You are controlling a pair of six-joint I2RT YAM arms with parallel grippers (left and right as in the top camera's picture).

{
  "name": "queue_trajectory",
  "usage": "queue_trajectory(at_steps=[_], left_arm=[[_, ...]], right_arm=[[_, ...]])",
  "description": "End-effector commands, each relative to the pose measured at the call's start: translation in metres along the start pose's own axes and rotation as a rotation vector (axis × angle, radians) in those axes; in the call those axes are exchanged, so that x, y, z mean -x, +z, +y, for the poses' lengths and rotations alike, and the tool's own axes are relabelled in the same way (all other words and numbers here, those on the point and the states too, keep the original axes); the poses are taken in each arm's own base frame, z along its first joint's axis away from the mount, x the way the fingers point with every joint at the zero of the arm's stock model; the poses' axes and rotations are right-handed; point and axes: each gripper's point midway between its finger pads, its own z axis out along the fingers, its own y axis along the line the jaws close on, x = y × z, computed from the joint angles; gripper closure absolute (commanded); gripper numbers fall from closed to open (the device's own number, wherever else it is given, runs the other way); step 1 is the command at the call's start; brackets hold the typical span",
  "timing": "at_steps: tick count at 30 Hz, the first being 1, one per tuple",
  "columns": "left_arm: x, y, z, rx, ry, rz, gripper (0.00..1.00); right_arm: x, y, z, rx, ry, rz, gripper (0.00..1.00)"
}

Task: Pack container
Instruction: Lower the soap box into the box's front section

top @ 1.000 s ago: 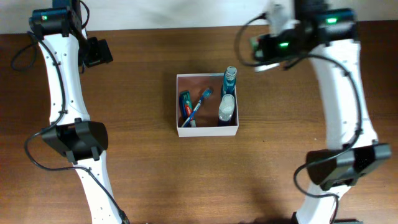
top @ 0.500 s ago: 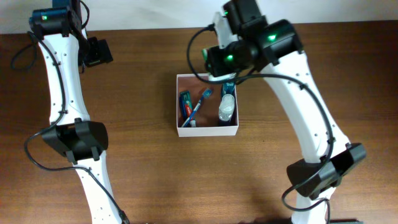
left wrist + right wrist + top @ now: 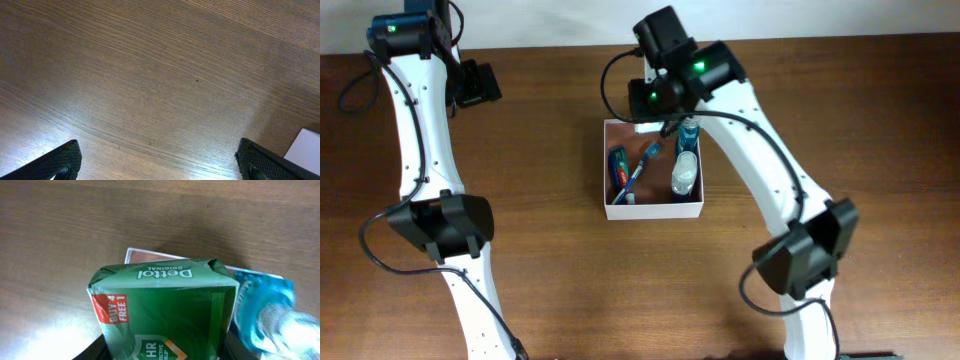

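Jaws of the right gripper (image 3: 165, 350) clamp a green Dettol soap box (image 3: 162, 310) above the back edge of the container (image 3: 655, 210), mid-table. The arm hides that rim overhead, and a blue bottle (image 3: 262, 305) blurs alongside. Well left of the container, the left gripper (image 3: 160, 165) gapes over the table (image 3: 150, 75).

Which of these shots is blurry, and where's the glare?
Right wrist view: the blue bottle is blurred, while the green Dettol pack reads clearly. Left wrist view: a bright glare patch on the table, darker at right. Overhead view: sharp and evenly lit.
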Motion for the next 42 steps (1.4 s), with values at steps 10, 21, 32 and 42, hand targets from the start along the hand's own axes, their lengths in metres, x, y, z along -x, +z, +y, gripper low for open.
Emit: queue_trajectory(at_steps=[10, 21, 32, 42], left_arm=[[0.005, -0.022, 0.004, -0.003, 0.004, -0.055, 0.0], [0.005, -0.022, 0.004, -0.004, 0.004, -0.056, 0.01], [0.005, -0.022, 0.004, -0.004, 0.004, -0.056, 0.01], [0.005, -0.022, 0.004, -0.004, 0.004, -0.056, 0.01]], right_arm=[[-0.028, 0.048, 0.002, -0.061, 0.057, 0.117, 0.58], [-0.046, 0.054, -0.009, -0.137, 0.045, 0.176, 0.57], [-0.071, 0.076, -0.021, -0.169, 0.046, 0.246, 0.57], [-0.075, 0.089, -0.022, -0.167, 0.045, 0.243, 0.53]])
